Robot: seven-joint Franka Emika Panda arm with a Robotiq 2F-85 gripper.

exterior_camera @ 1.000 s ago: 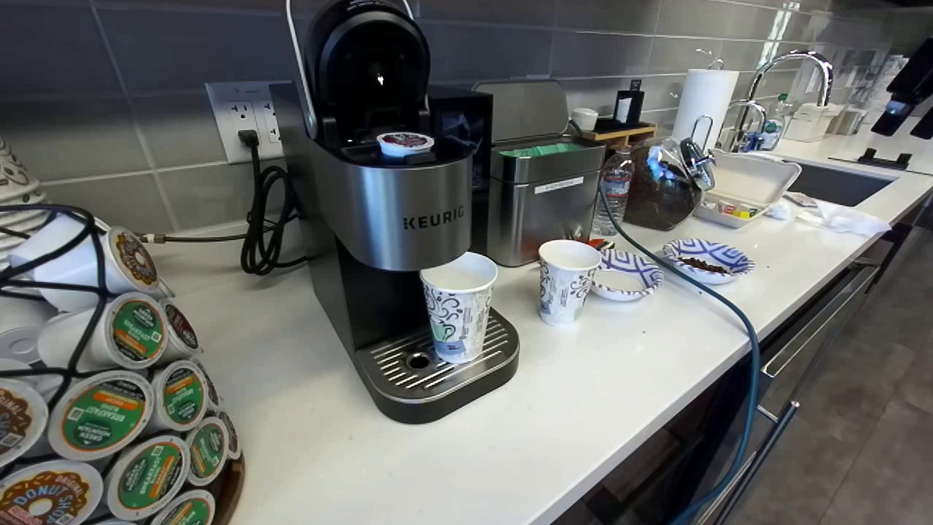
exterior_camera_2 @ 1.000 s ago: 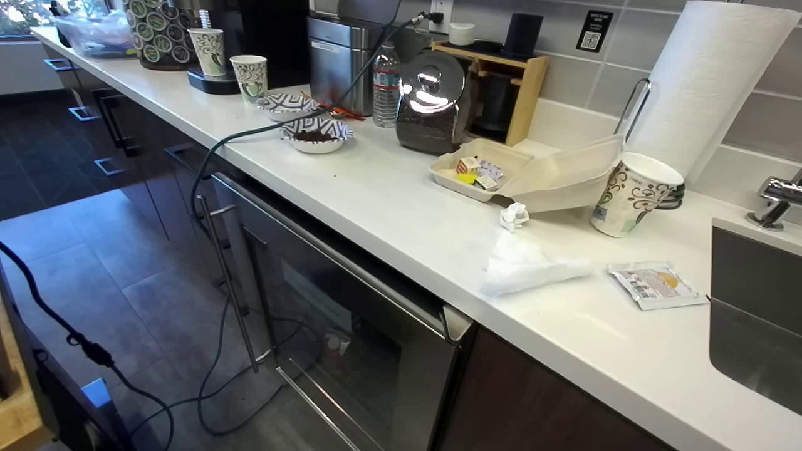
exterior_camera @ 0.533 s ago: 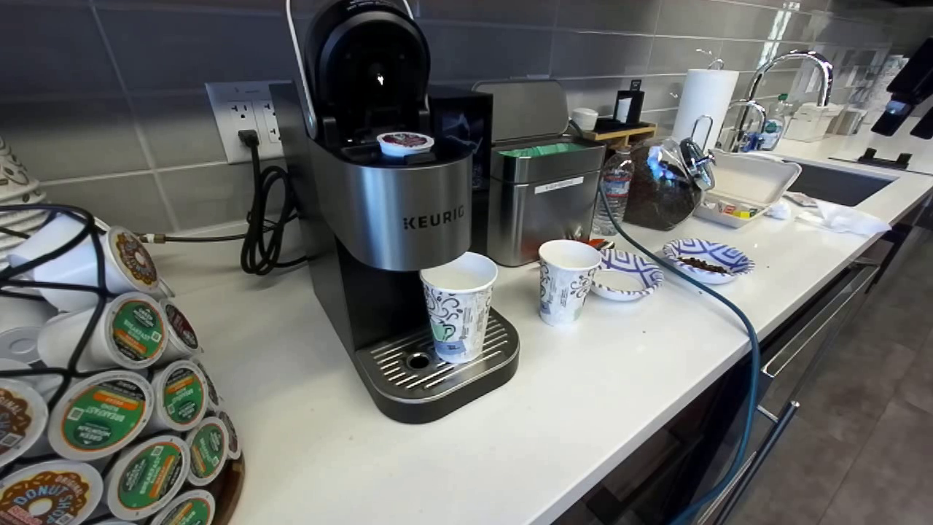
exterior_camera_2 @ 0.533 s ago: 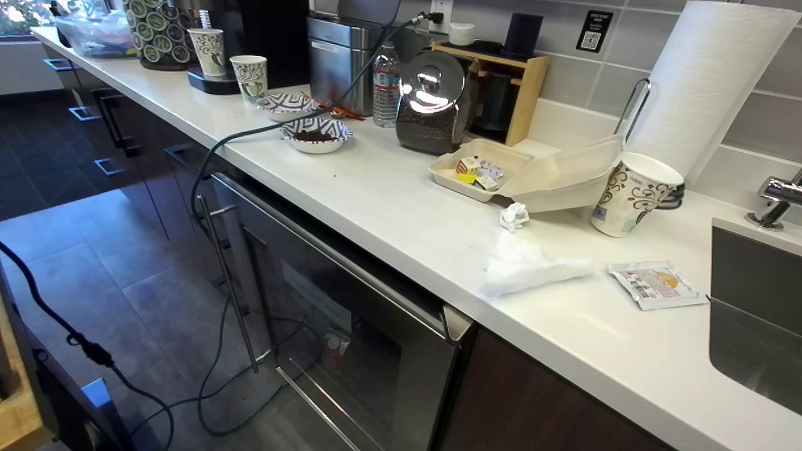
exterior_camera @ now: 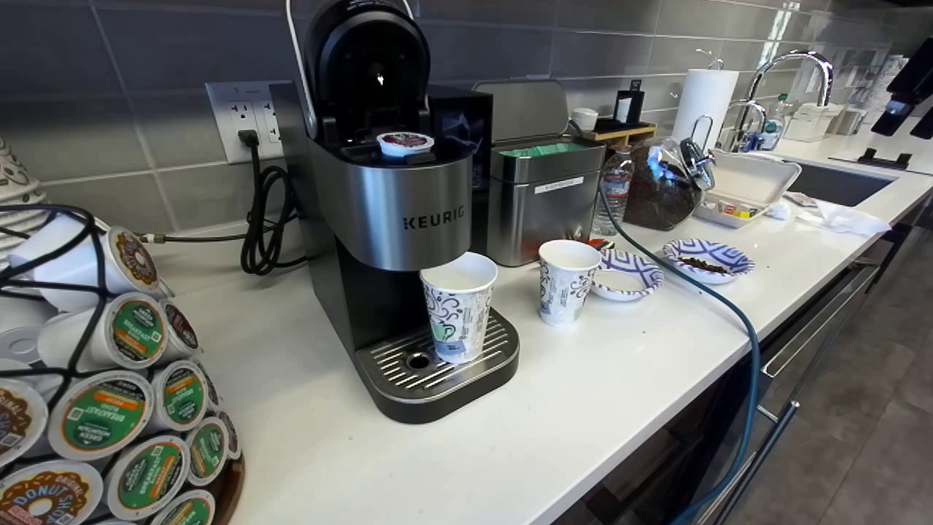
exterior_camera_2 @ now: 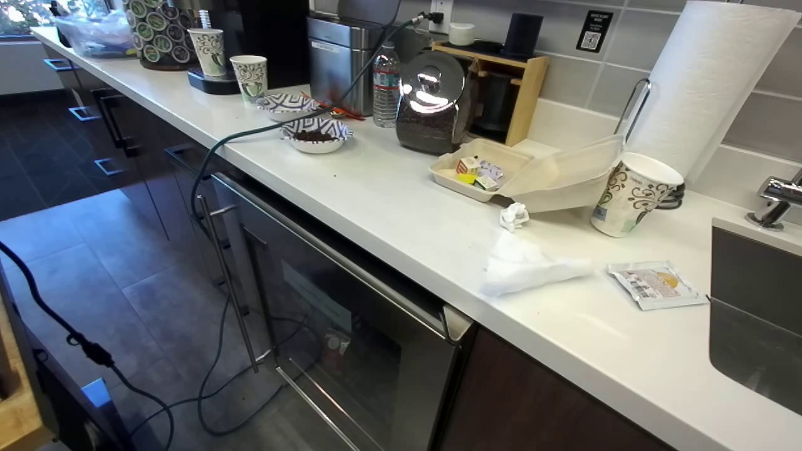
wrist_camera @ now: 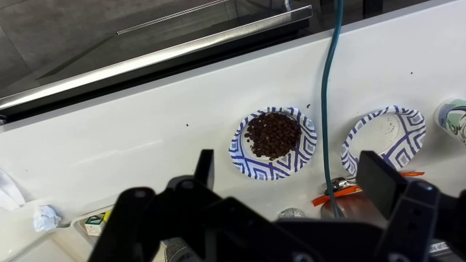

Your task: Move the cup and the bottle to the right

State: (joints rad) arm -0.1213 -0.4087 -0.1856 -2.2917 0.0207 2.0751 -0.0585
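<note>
everything in both exterior views is keeping its earlier place; a black two-fingered gripper (wrist_camera: 289, 169) is hanging spread wide, a tapered, swirl-patterned white paper cup (wrist_camera: 453, 118) is standing to its right in the wrist view, and a slim, clear plastic bottle (wrist_camera: 291, 213) is hiding partly behind the gripper.

The white counter (exterior_camera_2: 388, 181) carried a glass jar (exterior_camera_2: 431, 103) with dark contents. In both exterior views, the water bottle (exterior_camera_2: 386, 100) stood just left of the jar, with a steel bin (exterior_camera_2: 341, 69) farther left. Well left of the jar, a coffee machine (exterior_camera: 408, 211) and a patterned cup (exterior_camera: 563, 288) stood upright on the counter. A bean-filled bowl (wrist_camera: 262, 171) and a second bowl (wrist_camera: 411, 145) sat on the jar's front-edge side. An open takeaway box (exterior_camera_2: 545, 181) lay just right of the jar. Also right of the jar were a crumpled wad (exterior_camera_2: 514, 217), a thin white sheet (exterior_camera_2: 529, 269), a flat packet (exterior_camera_2: 658, 285) and, well off, another paper cup (exterior_camera_2: 634, 195).
</note>
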